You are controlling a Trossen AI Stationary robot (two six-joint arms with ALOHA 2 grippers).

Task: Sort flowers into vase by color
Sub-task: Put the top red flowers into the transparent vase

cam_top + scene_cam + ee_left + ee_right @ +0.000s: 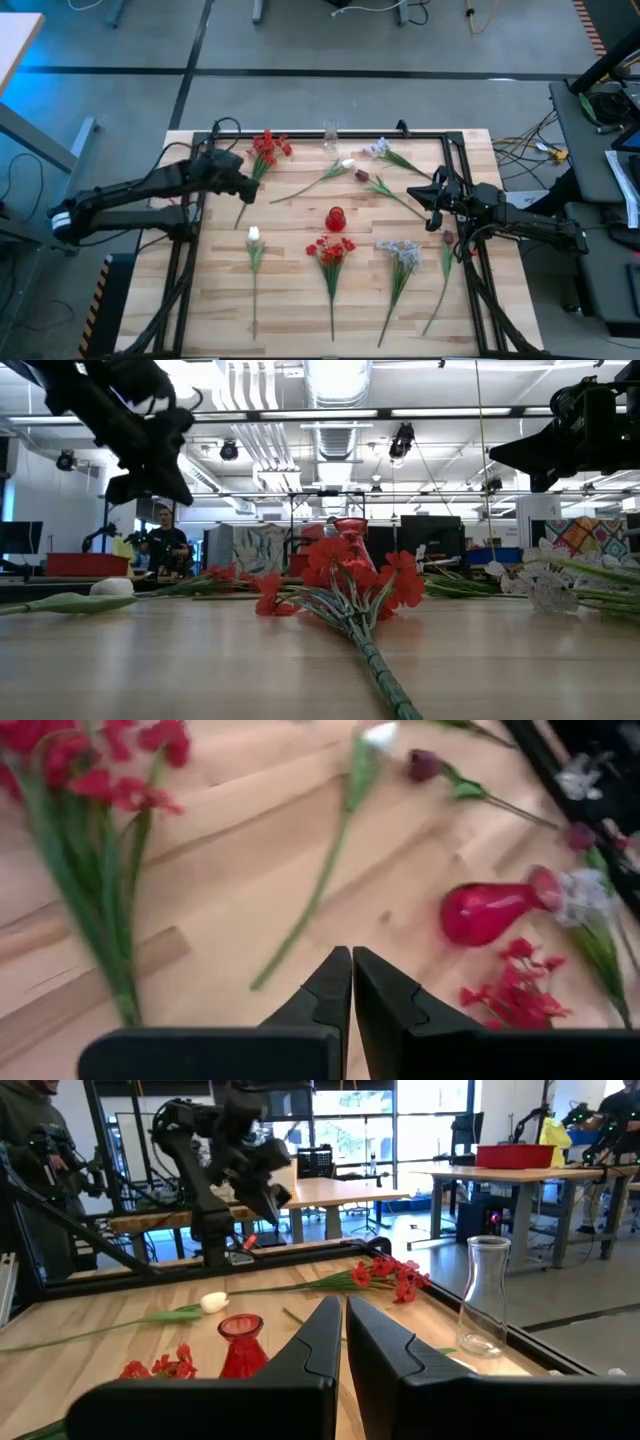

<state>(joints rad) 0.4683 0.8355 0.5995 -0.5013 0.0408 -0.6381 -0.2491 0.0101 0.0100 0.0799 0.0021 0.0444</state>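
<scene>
Long green-stemmed flowers lie flat on the wooden table. A red cluster (268,148), a white tulip (347,164), a maroon bud (362,175) and a pale blue-white cluster (378,149) lie toward the far side. Another white tulip (254,236), red cluster (332,247), pale cluster (400,250) and maroon bud (448,238) lie nearer. A red vase (335,217) stands mid-table and a clear vase (331,134) at the far edge. My left gripper (247,190) (352,970) hovers shut beside the far red cluster's stem (110,920). My right gripper (430,195) (343,1315) hovers shut, right of the red vase (241,1342).
A black frame (450,140) runs around the table's far, left and right sides. Bare wood shows between the left gripper and the red vase. In the low view both arms hang well above the tabletop. People and benches show in the room beyond.
</scene>
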